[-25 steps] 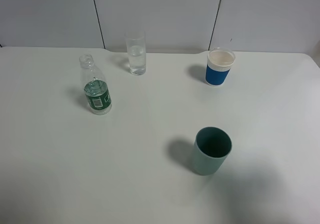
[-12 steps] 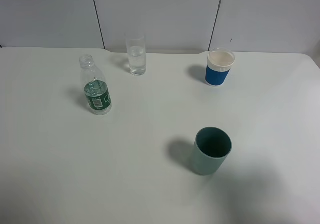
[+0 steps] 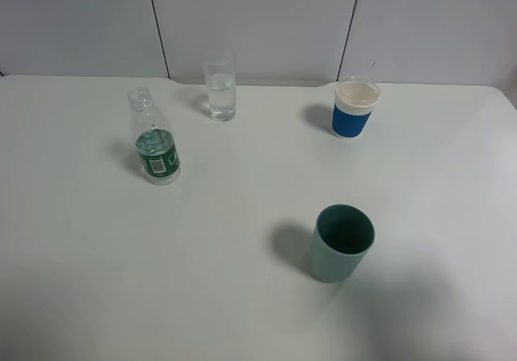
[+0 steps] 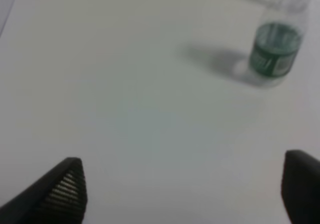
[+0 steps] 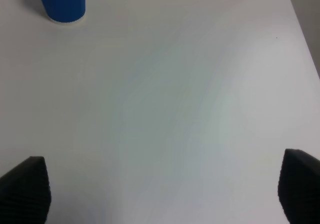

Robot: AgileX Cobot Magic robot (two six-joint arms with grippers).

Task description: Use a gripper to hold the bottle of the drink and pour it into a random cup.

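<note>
The bottle (image 3: 155,147) stands upright at the left of the white table, capless, with a dark green label and some clear liquid. The left wrist view shows the same bottle (image 4: 275,53) well beyond my left gripper (image 4: 182,194), whose two dark fingertips are spread wide with only bare table between them. The cup (image 3: 220,86), a tall clear glass holding some water, stands at the back, right of the bottle. My right gripper (image 5: 162,189) is open too, over bare table. Neither arm appears in the high view.
A blue cup with a white rim (image 3: 355,108) stands at the back right, also seen as the blue cup (image 5: 60,1) far ahead of the right gripper. A teal cup (image 3: 342,242) stands at the front right. The table's right edge (image 5: 305,38) is close by.
</note>
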